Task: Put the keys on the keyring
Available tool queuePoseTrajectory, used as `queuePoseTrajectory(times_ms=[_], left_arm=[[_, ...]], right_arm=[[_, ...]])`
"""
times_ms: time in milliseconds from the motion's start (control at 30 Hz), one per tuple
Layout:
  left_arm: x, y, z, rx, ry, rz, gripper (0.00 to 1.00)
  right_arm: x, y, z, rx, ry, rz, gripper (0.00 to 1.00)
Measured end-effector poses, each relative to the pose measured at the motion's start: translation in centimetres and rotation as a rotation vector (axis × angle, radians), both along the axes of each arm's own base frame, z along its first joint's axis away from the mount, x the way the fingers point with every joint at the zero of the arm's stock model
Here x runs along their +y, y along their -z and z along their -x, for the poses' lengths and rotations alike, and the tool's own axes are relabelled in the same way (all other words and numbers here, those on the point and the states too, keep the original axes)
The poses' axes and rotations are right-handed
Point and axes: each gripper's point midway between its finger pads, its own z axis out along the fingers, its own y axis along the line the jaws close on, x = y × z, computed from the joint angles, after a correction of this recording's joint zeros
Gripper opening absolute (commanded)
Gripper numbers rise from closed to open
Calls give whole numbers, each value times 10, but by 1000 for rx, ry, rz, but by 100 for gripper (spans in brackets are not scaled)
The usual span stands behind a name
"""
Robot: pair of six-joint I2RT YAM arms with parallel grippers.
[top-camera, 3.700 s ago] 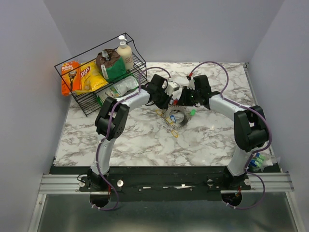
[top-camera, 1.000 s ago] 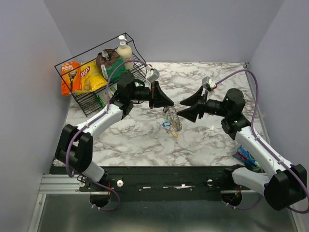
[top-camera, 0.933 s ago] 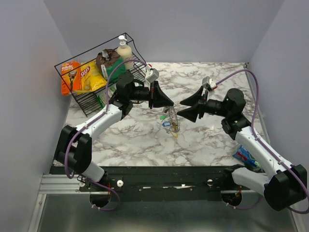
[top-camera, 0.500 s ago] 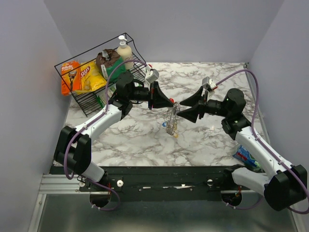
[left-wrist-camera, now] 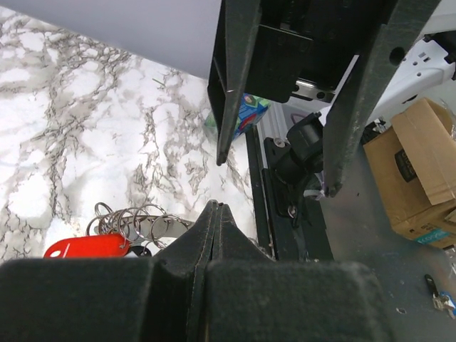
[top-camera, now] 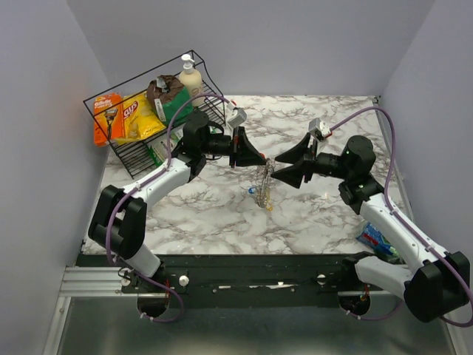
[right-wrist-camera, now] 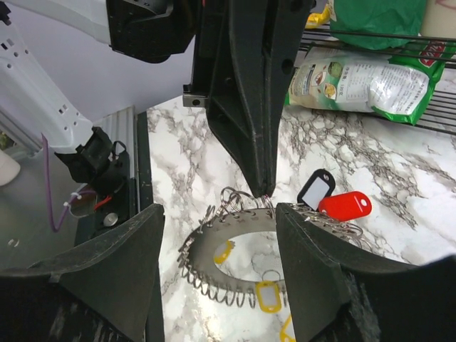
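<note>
White and grey marble covers the tabletop [top-camera: 325, 214], and plain pale purple walls [top-camera: 295, 44] stand around it on three sides. A grey metal rail [top-camera: 251, 279] runs along the near edge, where both arms are bolted down.

The left tool [top-camera: 260, 159] is squeezed tight shut. Its two fingers come together in a thin point, and that point pinches a small loop on the keyring [right-wrist-camera: 228, 235]. The keyring hangs down from the tip, just over the middle of the tabletop. It is a flat silver ring with many little wire loops around it. A red tag [right-wrist-camera: 345, 205], a black tag [right-wrist-camera: 315, 189] and yellow tags [right-wrist-camera: 268, 296] hang from the loops.

The right tool [top-camera: 275, 168] faces the left tool, very close to it. Its fingers are spread wide and hold nothing. The keyring hangs just in front of the gap between them.

Behind the left tool, at the far corner, sits a black wire basket [top-camera: 137, 151]. It holds a yellow chip bag [top-camera: 137, 117], a green bag [top-camera: 174, 103] and a soap bottle [top-camera: 192, 83]. A blue packet [top-camera: 377, 238] lies beside the right arm.
</note>
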Motion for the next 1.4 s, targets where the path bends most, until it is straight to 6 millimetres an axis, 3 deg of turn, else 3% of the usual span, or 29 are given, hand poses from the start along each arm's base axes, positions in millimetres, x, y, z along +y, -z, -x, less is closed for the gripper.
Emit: queuePoseTrajectory(times_ms=[167,500,767,1067,1167,1400], left_arm=[[-1,4,0,30,12,8,0],[1,-21,23,99,147,120,0],[-3,2,19,382,196,61,0],[-2,-5,23,391,213,64,0],[-1,-6,24,393,217,62,0],[-1,-7,24,398,221,60,0]], right_arm=[[-1,12,0,22,7,11,63],[-1,15,0,26,11,11,63],[0,11,-2,13,5,-4,63],[2,14,-5,17,1,-4,62],[3,14,-6,15,-2,-9,55],[7,18,-7,36,-35,-15,49]])
